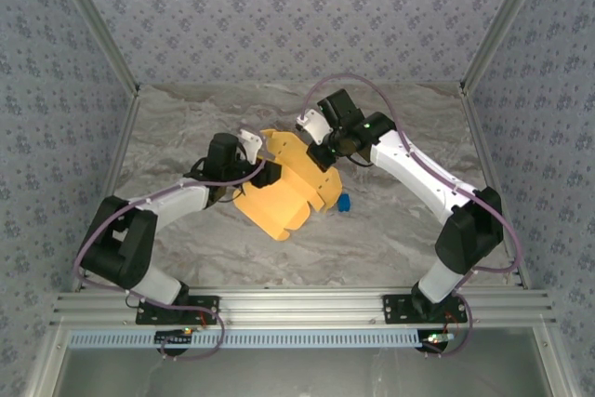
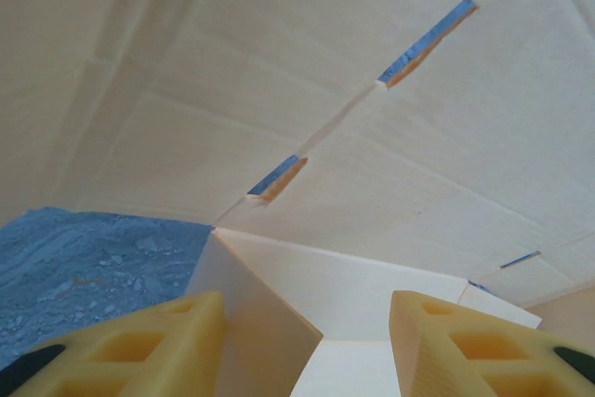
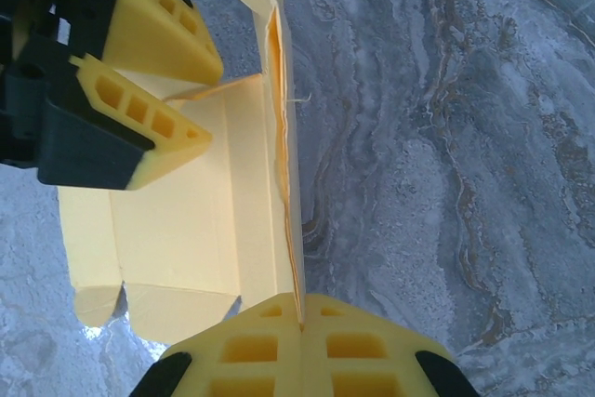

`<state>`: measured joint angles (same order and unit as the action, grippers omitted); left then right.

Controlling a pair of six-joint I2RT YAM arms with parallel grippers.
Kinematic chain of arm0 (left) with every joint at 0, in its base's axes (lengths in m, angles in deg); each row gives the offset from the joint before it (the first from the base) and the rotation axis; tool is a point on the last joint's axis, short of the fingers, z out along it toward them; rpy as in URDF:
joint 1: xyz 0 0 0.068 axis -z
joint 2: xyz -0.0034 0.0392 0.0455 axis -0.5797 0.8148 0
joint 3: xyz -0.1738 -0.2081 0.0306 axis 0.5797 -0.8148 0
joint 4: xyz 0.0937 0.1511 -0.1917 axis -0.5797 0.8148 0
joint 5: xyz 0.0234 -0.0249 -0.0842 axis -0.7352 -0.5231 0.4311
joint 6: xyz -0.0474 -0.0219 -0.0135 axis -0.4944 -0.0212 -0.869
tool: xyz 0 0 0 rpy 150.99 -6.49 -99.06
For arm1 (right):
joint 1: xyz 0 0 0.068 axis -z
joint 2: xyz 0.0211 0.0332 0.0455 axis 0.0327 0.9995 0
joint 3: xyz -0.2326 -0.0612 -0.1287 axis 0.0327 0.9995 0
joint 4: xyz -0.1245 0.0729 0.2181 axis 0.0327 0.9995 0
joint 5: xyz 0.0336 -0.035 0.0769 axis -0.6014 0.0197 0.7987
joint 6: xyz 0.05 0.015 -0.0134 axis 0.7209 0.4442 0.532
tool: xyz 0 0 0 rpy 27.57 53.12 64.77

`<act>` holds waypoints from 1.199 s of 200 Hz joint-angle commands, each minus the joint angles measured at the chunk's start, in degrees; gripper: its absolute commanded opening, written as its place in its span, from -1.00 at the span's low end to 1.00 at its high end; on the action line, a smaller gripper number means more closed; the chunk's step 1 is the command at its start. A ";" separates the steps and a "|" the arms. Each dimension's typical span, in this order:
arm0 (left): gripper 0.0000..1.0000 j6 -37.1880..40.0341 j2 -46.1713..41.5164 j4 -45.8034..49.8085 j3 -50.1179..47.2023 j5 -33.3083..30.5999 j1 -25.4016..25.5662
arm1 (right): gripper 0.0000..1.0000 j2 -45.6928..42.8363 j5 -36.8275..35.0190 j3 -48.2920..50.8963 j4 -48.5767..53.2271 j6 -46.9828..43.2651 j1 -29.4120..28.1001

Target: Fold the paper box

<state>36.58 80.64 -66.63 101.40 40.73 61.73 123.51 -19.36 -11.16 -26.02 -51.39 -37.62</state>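
Paper box [image 1: 282, 191] sits mid-table [image 1: 409, 230], held between both arms; status: part-folded, one wall raised, outer flaps flat; right gripper [image 3: 299, 318] jaws clamped on a wall edge; left gripper [image 2: 307, 309] jaws apart, astride an upright flap; most folds judged outstanding.

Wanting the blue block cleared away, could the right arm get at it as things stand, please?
Probably not yet: the right tool is shut on the paper box, though the blue block lies uncovered beside it.
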 commanded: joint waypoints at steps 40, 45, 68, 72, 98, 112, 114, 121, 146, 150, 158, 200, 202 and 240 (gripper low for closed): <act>0.04 -0.99 4.33 -3.25 1.56 0.30 1.81 | -1.00 0.81 4.97 -0.48 -1.74 1.42 0.23; 0.04 -0.89 4.71 -3.29 1.72 0.24 1.91 | -1.00 0.84 5.23 -0.33 -1.86 1.54 0.35; 0.05 -1.65 5.98 -4.68 1.53 0.71 2.34 | -1.00 0.91 5.45 0.28 -2.43 1.98 0.42; 0.06 -1.87 6.06 -5.16 1.44 0.99 2.37 | -1.00 0.95 5.31 0.40 -2.46 2.15 0.50; 0.08 -3.65 5.95 -8.48 -0.24 3.59 2.39 | -1.00 1.39 4.36 0.86 -2.80 2.60 0.83; 0.08 -4.35 5.16 -9.83 -1.15 4.71 2.38 | -1.00 1.70 3.02 0.91 -2.65 2.56 0.81; 0.09 -4.36 5.00 -10.04 -1.32 4.92 2.42 | -1.00 1.71 2.81 0.87 -2.62 2.60 0.84; 0.10 -4.56 4.61 -10.35 -1.56 5.54 2.48 | -1.00 1.89 2.26 0.91 -2.63 2.56 0.85; 0.11 -4.50 2.02 -9.20 -2.10 5.38 2.40 | -1.00 2.01 0.76 1.03 -2.15 1.91 0.93; 0.11 -4.30 1.45 -8.87 -2.23 5.20 2.42 | -1.00 2.05 0.42 1.04 -1.97 1.74 0.94; 0.11 -4.10 0.30 -8.18 -2.43 4.69 2.42 | -1.00 1.99 -0.26 1.12 -1.63 1.36 1.08; 0.12 -1.73 -6.48 -0.89 -3.10 -0.23 2.00 | -1.00 0.41 -1.13 2.52 -1.22 -2.49 1.29; 0.12 -1.64 -6.81 -0.71 -3.14 -0.40 1.89 | -1.00 0.31 -1.04 2.55 -1.21 -2.70 1.29; 0.13 -1.85 -14.29 2.09 -4.19 0.10 -0.31 | -1.00 -0.52 0.80 2.97 -1.06 -5.14 1.38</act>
<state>33.85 70.36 -67.77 97.62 41.08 62.78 124.96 -19.66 -8.42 -27.26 -53.84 -36.66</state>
